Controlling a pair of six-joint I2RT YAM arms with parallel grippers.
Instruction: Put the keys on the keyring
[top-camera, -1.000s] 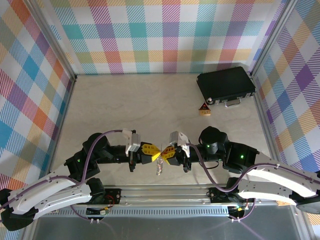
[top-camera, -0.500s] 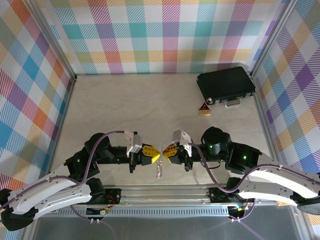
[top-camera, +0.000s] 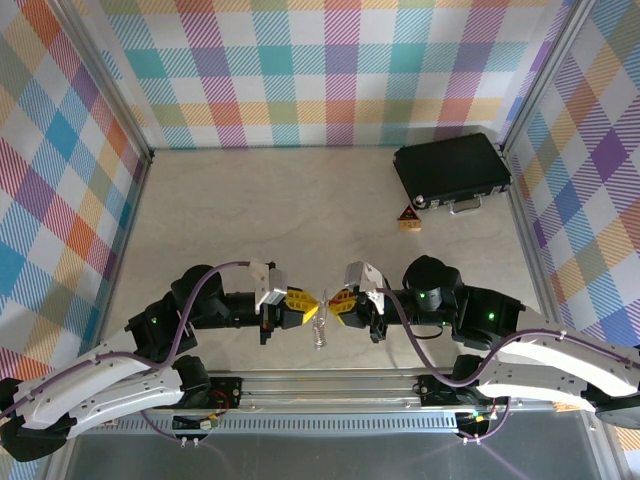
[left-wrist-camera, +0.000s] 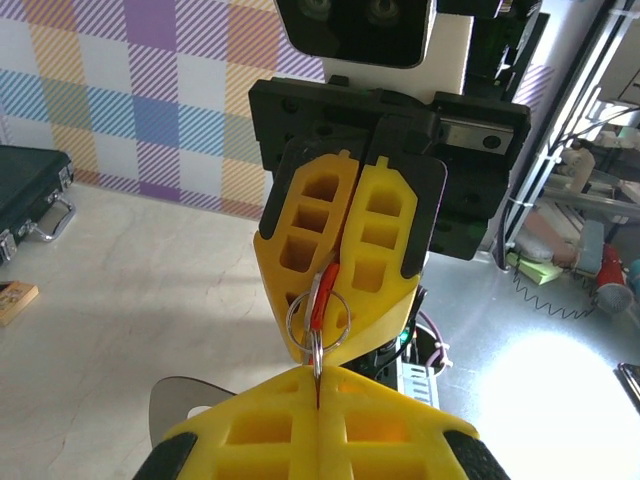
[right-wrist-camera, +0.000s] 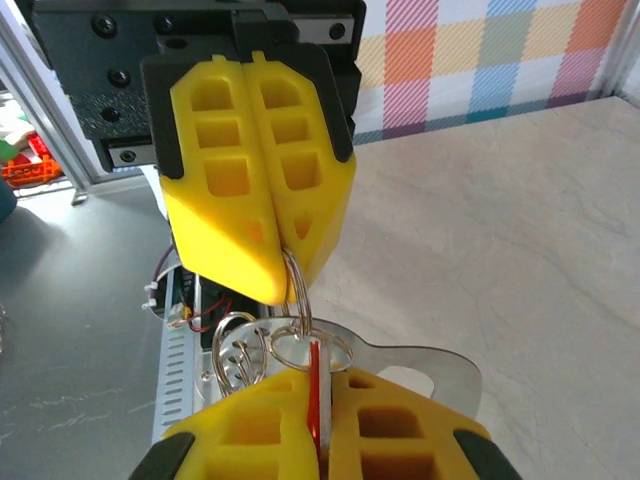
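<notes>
Top external shows your left gripper (top-camera: 306, 306) and right gripper (top-camera: 336, 300) meeting tip to tip over the middle of the tabletop's (top-camera: 250, 210) near edge. Your left jaws are clenched on the keyring (top-camera: 319, 335), which dangles beneath them. Your right jaws are pinching the red key (right-wrist-camera: 314, 385), right at the ring.
</notes>
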